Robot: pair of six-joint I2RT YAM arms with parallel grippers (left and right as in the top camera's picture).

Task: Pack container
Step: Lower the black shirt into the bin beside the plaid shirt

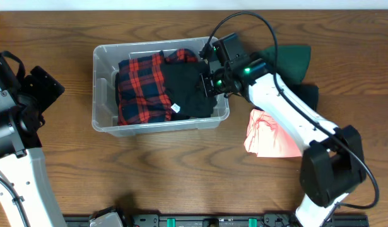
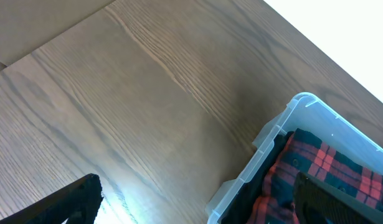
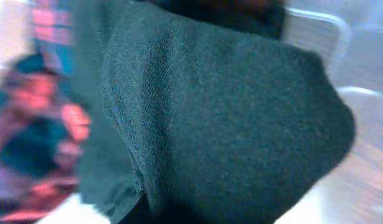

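The clear plastic container [image 1: 104,57] sits on the wooden table left of centre. It holds a red and dark plaid garment [image 1: 141,88] on the left and a black garment [image 1: 190,91] on the right. My right gripper [image 1: 211,81] is low over the container's right end, and the black cloth [image 3: 222,118] fills the blurred right wrist view, bunched at the jaws. My left gripper [image 1: 47,88] is open and empty, apart from the container to its right. In the left wrist view I see its fingers [image 2: 197,186], the container's corner [image 2: 303,102] and the plaid garment [image 2: 316,165].
A dark green garment [image 1: 289,60] and a black one [image 1: 309,94] lie on the table to the right of the container. A pink garment [image 1: 269,135] lies nearer the front right, partly under the right arm. A dark rail [image 1: 212,221] runs along the front edge.
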